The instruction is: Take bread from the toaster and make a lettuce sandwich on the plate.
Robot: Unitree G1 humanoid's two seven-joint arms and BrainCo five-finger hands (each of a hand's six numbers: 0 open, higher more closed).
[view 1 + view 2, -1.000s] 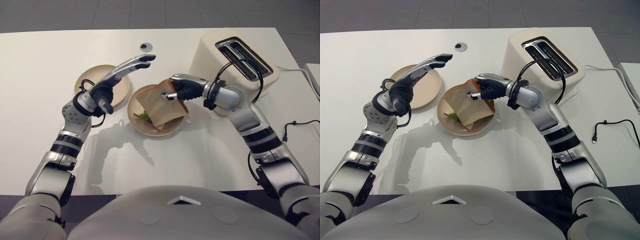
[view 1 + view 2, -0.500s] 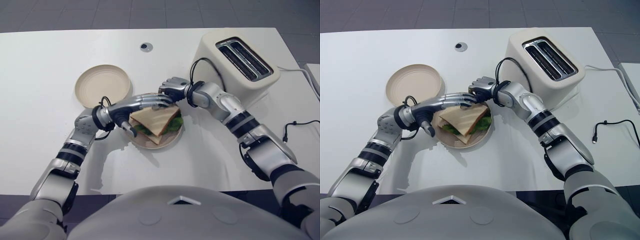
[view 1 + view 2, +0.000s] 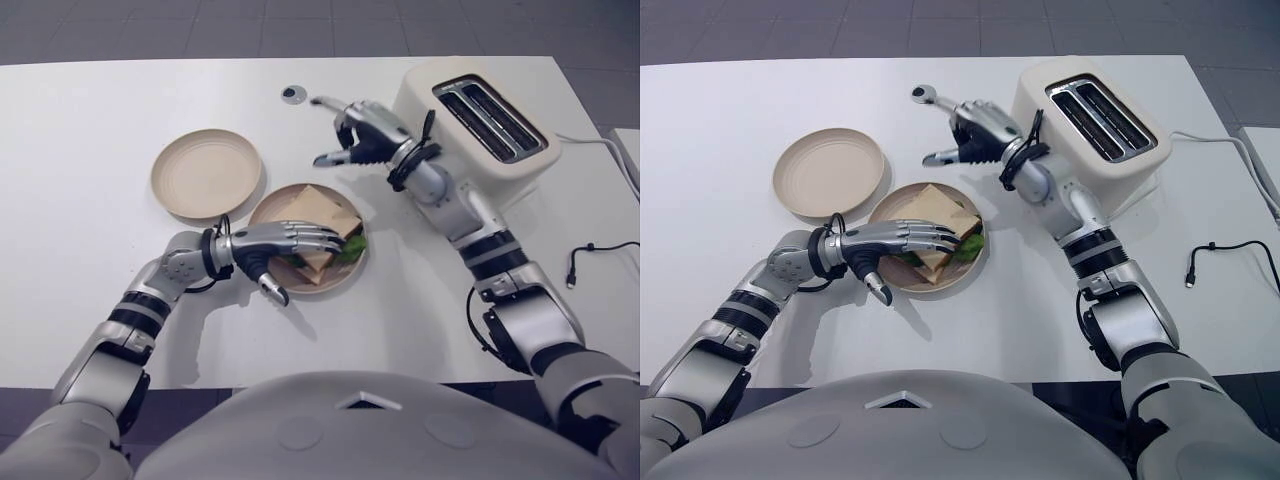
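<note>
A white table (image 3: 80, 120) carries all; a shallow beige dish (image 3: 205, 173) lies left of the middle, nearer to the far edge than to the near one; a small round dark fitting (image 3: 292, 94) sits in the surface close to the far edge; a black cable (image 3: 590, 246) lies loose at the right edge; grey floor tiles (image 3: 200, 30) show beyond the far edge.

On the white bench (image 3: 90, 110), the plate (image 3: 263, 211) holds a sandwich (image 3: 325, 208) with lettuce (image 3: 352, 247) showing at its right edge. The left hand (image 3: 275, 245) lies over the sandwich's near left side with its fingers stretched out. The right hand (image 3: 358, 135) hangs spread and empty just left of the toaster (image 3: 480, 125) at the far right. A second plate (image 3: 205, 173) sits to the far left of the first.
</note>
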